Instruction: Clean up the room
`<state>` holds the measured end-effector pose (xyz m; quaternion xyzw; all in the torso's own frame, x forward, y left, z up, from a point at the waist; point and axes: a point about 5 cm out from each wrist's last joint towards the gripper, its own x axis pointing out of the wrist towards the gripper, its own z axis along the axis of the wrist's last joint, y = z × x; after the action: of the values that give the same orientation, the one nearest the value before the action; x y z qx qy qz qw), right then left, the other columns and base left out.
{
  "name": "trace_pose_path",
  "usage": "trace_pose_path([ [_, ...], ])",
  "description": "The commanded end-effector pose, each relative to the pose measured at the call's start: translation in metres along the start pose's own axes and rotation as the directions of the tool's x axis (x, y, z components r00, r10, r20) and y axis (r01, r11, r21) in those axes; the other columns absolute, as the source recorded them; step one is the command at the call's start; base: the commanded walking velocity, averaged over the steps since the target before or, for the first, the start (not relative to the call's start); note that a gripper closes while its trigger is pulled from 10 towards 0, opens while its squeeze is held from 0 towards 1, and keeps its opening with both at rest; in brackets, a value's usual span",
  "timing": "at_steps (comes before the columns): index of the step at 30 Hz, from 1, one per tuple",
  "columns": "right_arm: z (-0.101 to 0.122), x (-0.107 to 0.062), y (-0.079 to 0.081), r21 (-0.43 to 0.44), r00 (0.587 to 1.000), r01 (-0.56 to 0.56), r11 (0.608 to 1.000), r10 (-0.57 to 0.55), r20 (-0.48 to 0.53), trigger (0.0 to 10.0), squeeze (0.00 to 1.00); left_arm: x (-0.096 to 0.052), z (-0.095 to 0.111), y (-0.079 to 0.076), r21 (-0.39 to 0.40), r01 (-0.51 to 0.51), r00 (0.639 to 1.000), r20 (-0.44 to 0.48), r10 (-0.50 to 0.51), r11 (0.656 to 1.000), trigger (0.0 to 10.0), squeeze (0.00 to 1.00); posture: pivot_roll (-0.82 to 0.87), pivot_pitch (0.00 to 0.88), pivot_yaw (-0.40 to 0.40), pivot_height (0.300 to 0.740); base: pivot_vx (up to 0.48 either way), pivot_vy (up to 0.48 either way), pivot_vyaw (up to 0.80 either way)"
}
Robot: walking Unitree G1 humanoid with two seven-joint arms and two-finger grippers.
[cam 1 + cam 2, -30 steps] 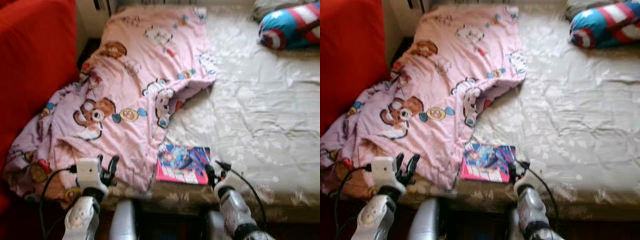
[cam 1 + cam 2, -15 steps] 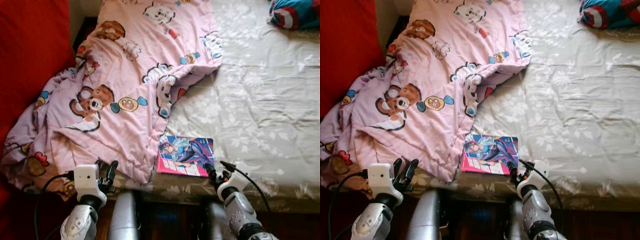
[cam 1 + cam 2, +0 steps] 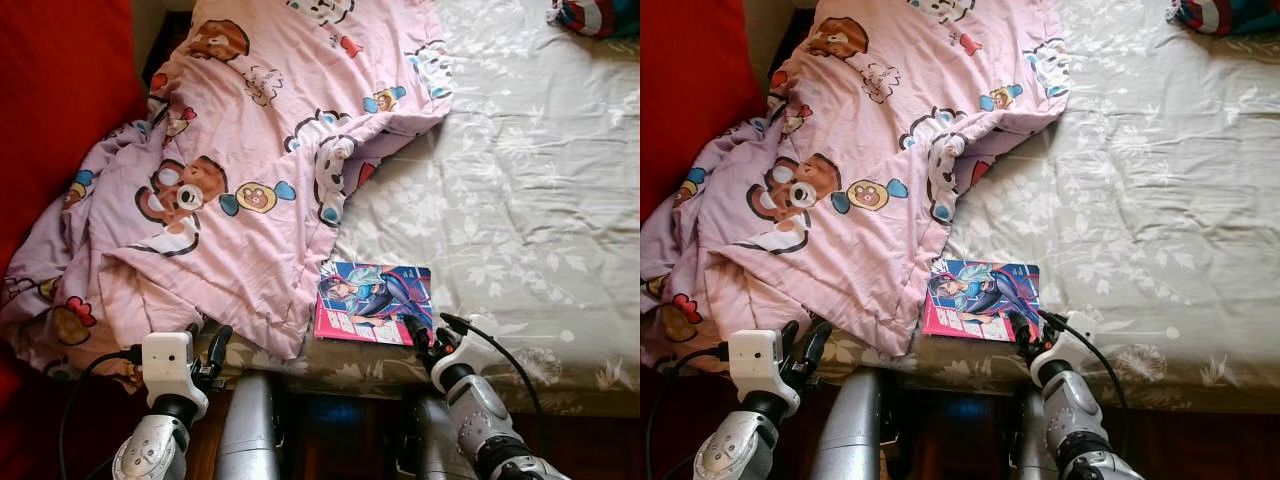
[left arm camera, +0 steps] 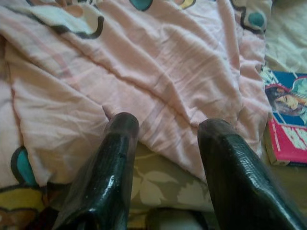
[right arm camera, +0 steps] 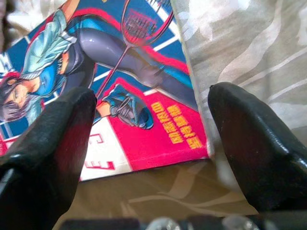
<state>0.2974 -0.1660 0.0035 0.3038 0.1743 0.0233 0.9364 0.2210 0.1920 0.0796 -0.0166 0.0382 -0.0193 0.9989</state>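
Note:
A pink and blue comic book (image 3: pixel 373 302) lies flat near the front edge of the bed (image 3: pixel 520 210). My right gripper (image 3: pixel 427 337) hovers open just in front of the book's near right corner; in the right wrist view its two black fingers (image 5: pixel 48 143) straddle that corner of the book (image 5: pixel 120 96) without touching it. A crumpled pink cartoon-print blanket (image 3: pixel 250 170) covers the bed's left half. My left gripper (image 3: pixel 207 345) is open above the blanket's front hem (image 4: pixel 144 96), with nothing between its fingers (image 4: pixel 110 163).
A red sofa or cushion (image 3: pixel 50 110) stands along the left. A red, white and blue pillow (image 3: pixel 598 14) lies at the bed's far right corner. The bed sheet is beige with a leaf print. My silver legs (image 3: pixel 248 430) stand against the bed's front edge.
The camera has tilted down and moved closer, so the bed has shifted up in view. My right gripper has come nearer the book's corner. The left gripper stays well above the blanket's hem.

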Motion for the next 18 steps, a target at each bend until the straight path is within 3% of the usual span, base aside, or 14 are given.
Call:
trace_pose_path([
  [1,-0.016,-0.006,-0.002,0.047,0.998,-0.023,0.999,0.026,-0.061,10.0,0.0,-0.009,-0.005,0.004,0.018,-0.008,0.999,-0.035,0.008,1.0,10.0,0.0,0.2,0.368,0.043,0.633,0.0,0.0,0.0],
  [11,-0.029,-0.012,-0.006,0.079,0.994,-0.001,0.997,0.01,-0.107,10.0,0.0,-0.018,-0.006,0.006,0.033,-0.013,0.999,-0.048,0.014,0.999,10.0,0.0,0.22,0.37,0.047,0.633,0.0,0.0,0.0],
  [18,-0.036,-0.02,-0.018,0.215,0.994,0.051,0.975,-0.028,-0.108,10.0,0.0,-0.029,-0.006,0.007,0.037,-0.024,0.998,-0.059,0.026,0.999,10.0,0.0,0.24,0.38,0.051,0.633,0.0,0.0,0.0],
])
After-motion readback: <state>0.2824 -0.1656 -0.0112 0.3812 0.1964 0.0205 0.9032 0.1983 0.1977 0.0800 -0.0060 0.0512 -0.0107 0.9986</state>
